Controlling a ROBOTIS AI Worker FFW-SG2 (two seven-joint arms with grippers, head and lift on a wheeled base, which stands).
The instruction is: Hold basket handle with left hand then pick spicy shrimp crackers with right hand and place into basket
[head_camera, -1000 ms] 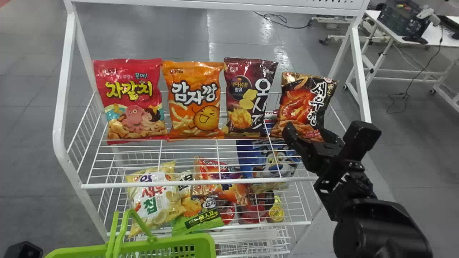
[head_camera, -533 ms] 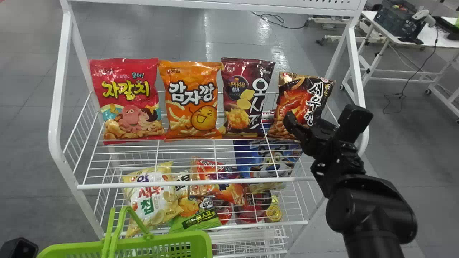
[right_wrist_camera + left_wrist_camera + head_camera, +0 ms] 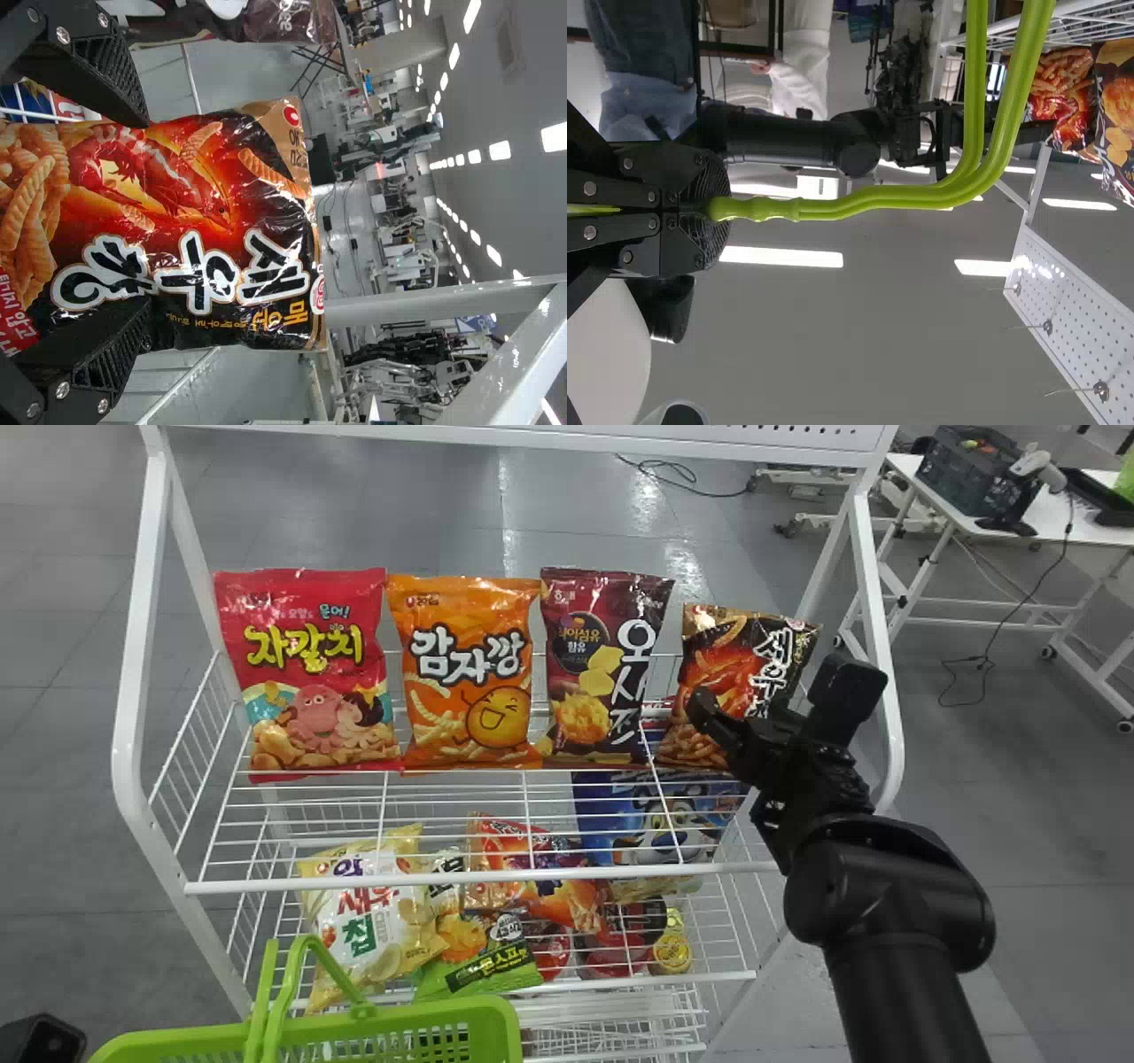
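Four glossy foil bags stand in a row on the top shelf of the white coated-wire rack (image 3: 469, 884). Target is the one at the right end: the black and orange-red foil pillow bag of spicy shrimp crackers (image 3: 722, 657), upright, slightly tilted, white lettering, crinkled film, flat crimped top seam. Right gripper (image 3: 741, 707) is at its front, overlapping its lower right part in the head view. In the right wrist view the right gripper (image 3: 142, 212) has two flat black fingers (image 3: 113, 66) spread apart, bag between them, not clamped. Can't tell whether either one touches the film. Finger sides have a fine lattice texture. Left gripper (image 3: 42, 1038) is at the head view's bottom left corner. In the left wrist view, the left gripper (image 3: 711, 209) is closed on the lime-green plastic basket handle (image 3: 873, 203): smooth rods side by side, wavy at the grip, then curving away. Lime-green plastic basket (image 3: 399, 1020) sits low in front of the rack, slotted wall, rounded rim. Beside the target: maroon foil bag (image 3: 589, 677), then orange foil bag (image 3: 469, 664), then red foil bag (image 3: 310, 646). More packets lie on the shelf below.
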